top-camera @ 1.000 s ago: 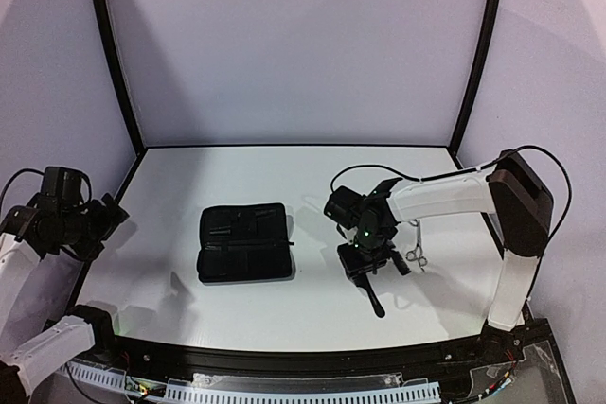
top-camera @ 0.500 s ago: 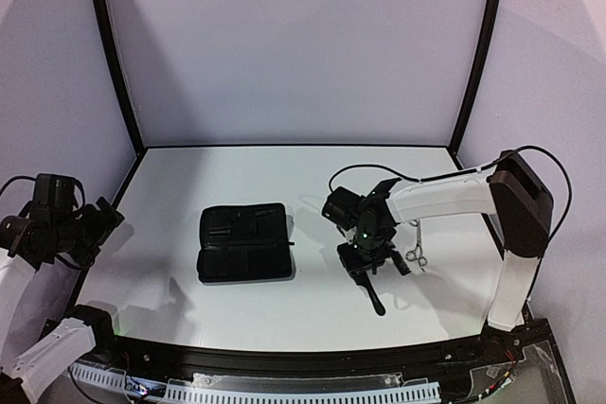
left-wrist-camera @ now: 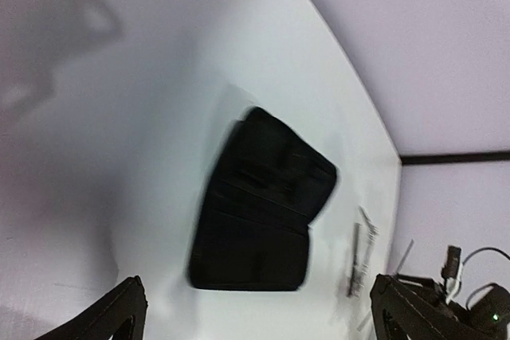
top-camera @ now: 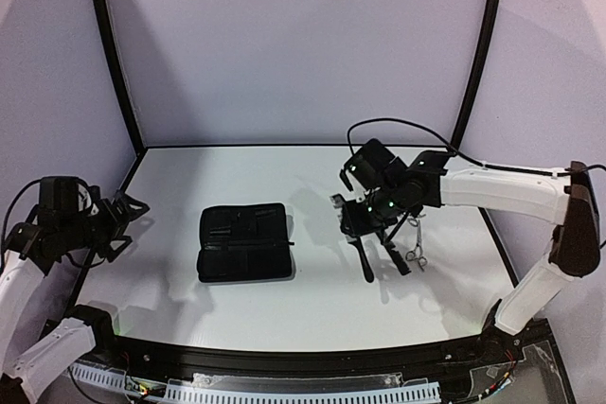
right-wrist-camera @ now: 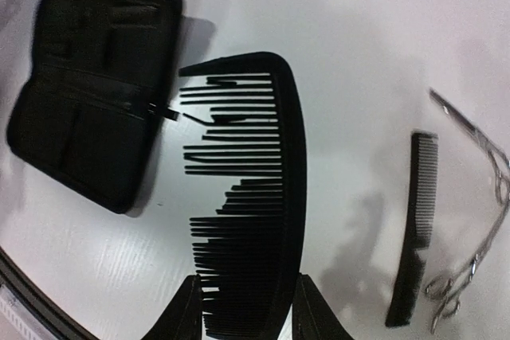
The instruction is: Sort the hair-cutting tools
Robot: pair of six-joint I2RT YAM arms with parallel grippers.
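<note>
Straight comb [right-wrist-camera: 271,181], black, wide-toothed with a curved spine. Clamped partway along in the right gripper [right-wrist-camera: 249,308], jaws clenched on the teeth and spine. Held above the white table [top-camera: 237,177], pointing away from the wrist, with its far tip towards the zip case.

Tail comb [right-wrist-camera: 416,228], black and slim, teeth on one half and a plain handle on the other. Flat on the table, right of the held comb and apart from it.

Scissors [top-camera: 415,253], silver, thin. Flat on the table just beside the tail comb, on its right – crossed or overlapping, so whether one pair or two cannot be told.

Zip case [top-camera: 244,241], black, rectangular, lying open and flat near the middle of the table, well left of the combs and scissors; blurred in the left wrist view.

Left gripper [top-camera: 128,227] – jaws spread wide, holding nothing, raised at the table's left edge, facing the case from well apart.
</note>
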